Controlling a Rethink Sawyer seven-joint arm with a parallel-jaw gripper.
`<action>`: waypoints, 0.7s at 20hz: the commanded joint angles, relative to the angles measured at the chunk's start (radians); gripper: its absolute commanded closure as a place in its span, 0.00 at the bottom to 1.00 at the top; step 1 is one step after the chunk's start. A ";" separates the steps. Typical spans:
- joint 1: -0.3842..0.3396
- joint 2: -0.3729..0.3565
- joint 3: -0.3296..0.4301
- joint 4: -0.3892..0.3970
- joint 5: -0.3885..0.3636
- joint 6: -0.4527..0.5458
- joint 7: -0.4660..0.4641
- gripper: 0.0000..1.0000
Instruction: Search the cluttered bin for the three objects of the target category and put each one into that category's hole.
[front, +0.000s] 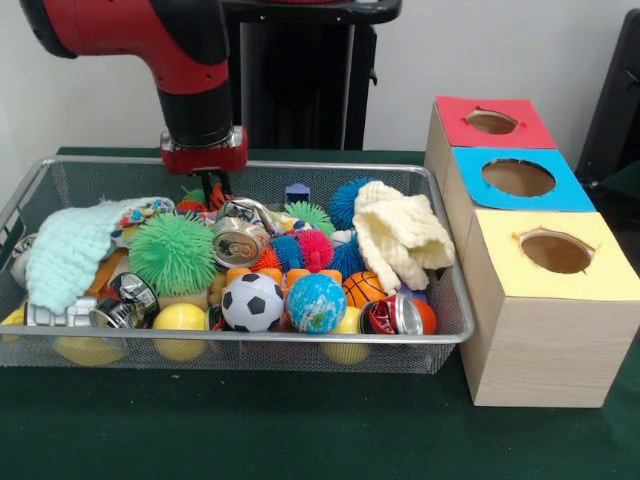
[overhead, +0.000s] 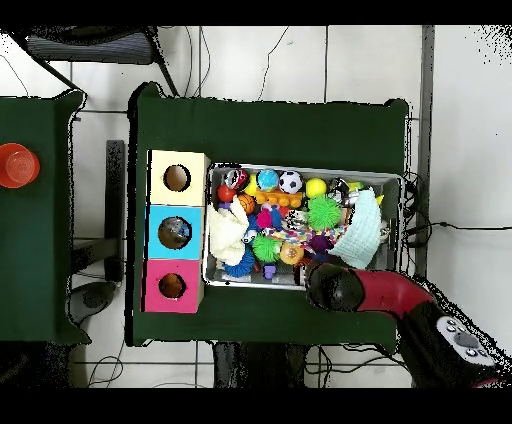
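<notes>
At the far rim of the wire bin (front: 455, 330), the gripper (front: 214, 190) hangs low over the clutter, just behind a crushed silver can (front: 240, 238); its tips dip among the toys, and whether the jaws stand apart or together cannot be told from either view. The arm (front: 150, 40) comes down from the upper left of the front view. The step in hand appears to be the grasp: whether anything is held between the fingers yet does not show, and nothing is yet on its way to the boxes. The target category is not evident. Candidates lie throughout the bin: cans, including a red can (front: 395, 316) at the near right corner; balls, such as the soccer ball (front: 251, 301) and globe ball (front: 316, 302) along the near wall; spiky toys, such as the green spiky ball (front: 173, 253); and two cloths, a mint one (front: 70, 250) at left and a cream one (front: 400, 235) at right, which may hide further items.

To the right of the bin, on the green bench (front: 300, 430), stand three boxes, each with a hole on top: red (front: 492, 122) farthest, blue (front: 518, 178) in the middle, yellow (front: 556, 252) nearest. Once an object is surely held, the next move calls for a lift clear of the right rim, and travel to the matching hole. Room inside the bin is scant; above the boxes it is open.
</notes>
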 joint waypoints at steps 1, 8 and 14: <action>-0.077 0.053 0.212 0.080 -0.037 -0.320 0.077 1.00; -0.039 -0.020 0.175 0.118 0.017 -0.342 0.136 1.00; 0.077 -0.157 0.087 0.131 0.118 -0.178 0.175 1.00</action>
